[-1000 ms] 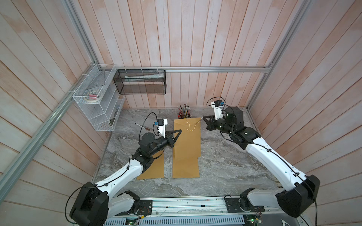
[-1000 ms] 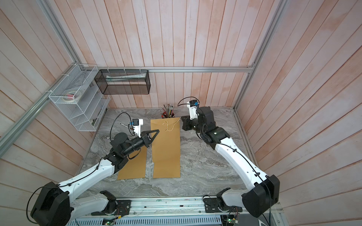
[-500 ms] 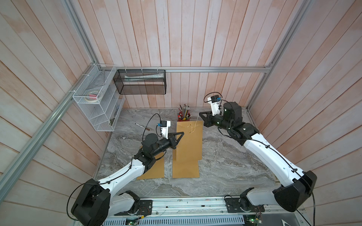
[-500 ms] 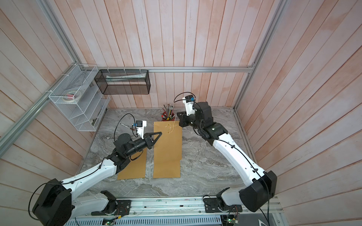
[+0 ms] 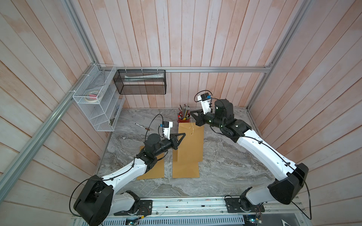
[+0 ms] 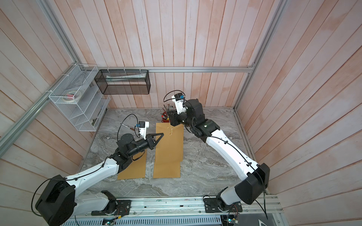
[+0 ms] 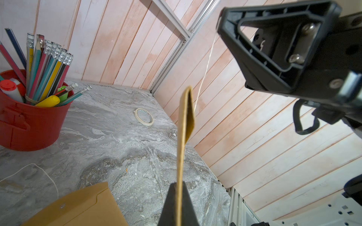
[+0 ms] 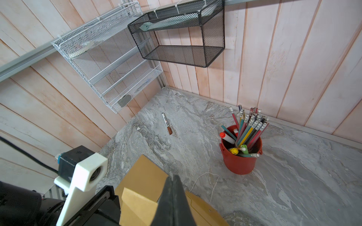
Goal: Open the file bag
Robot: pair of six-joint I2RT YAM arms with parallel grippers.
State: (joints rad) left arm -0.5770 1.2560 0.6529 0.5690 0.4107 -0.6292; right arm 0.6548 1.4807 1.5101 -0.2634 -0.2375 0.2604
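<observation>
Left gripper [image 7: 177,187]: file bag [image 5: 193,140] | right gripper [image 8: 173,179]: string [image 7: 205,64] | marble tabletop [image 5: 225,160] | plank walls [image 5: 195,39]

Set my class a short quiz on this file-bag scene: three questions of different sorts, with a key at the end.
1. True or false: the left claw hangs open above the file bag.
2. Choose one. The red pot stands: A on the table, clear of the bag; B on the bag; C in the left claw.
3. Fill the gap: the shut right claw pinches a thin white ____.
Key: 1 false, it is shut on the bag's kraft edge; 2 A; 3 string.
</observation>
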